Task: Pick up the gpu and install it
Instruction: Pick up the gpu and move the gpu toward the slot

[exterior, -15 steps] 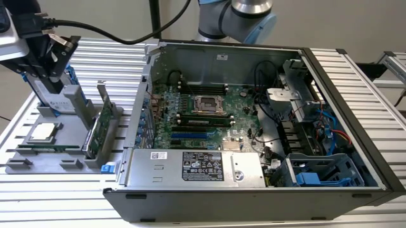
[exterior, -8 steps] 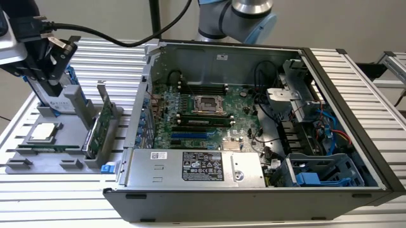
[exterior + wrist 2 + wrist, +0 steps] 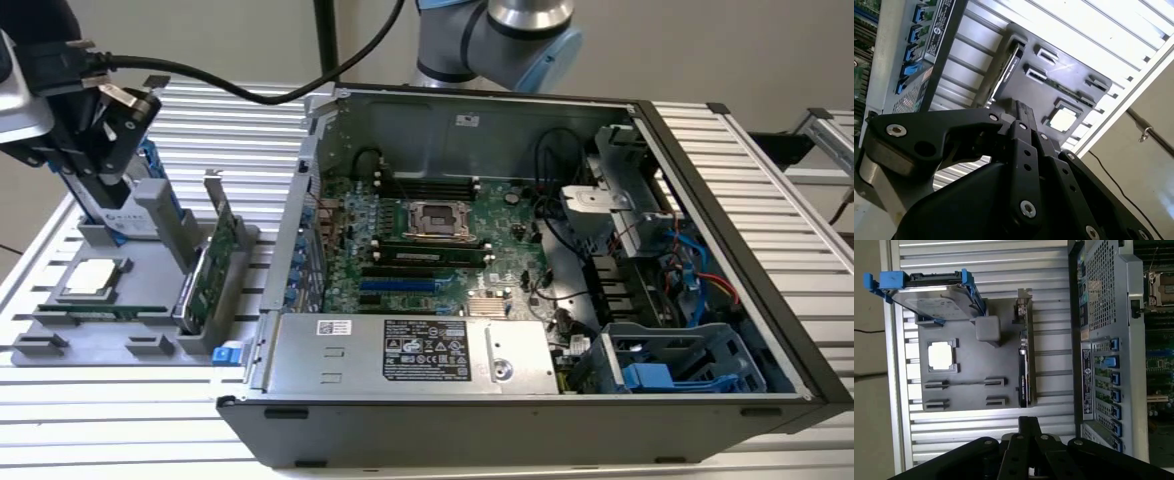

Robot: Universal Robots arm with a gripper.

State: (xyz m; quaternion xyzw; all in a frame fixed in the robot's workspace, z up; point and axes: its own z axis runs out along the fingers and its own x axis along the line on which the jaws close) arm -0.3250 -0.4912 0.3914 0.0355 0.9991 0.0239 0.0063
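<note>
First wrist view, gpu (image 3: 1024,365) upright in holder (image 3: 969,375), exterior view, motherboard (image 3: 461,235)

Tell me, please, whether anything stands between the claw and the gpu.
Nothing visible does. The claw hangs over the tray, and the gpu stands on edge in its slot with its upper edge bare. The hard drive stands to one side, apart from the gpu.

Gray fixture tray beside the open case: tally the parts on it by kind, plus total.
On the gray tray:
hard drive: 1
gpu: 1
processor chip: 1
memory stick: 1
Total: 4
</note>
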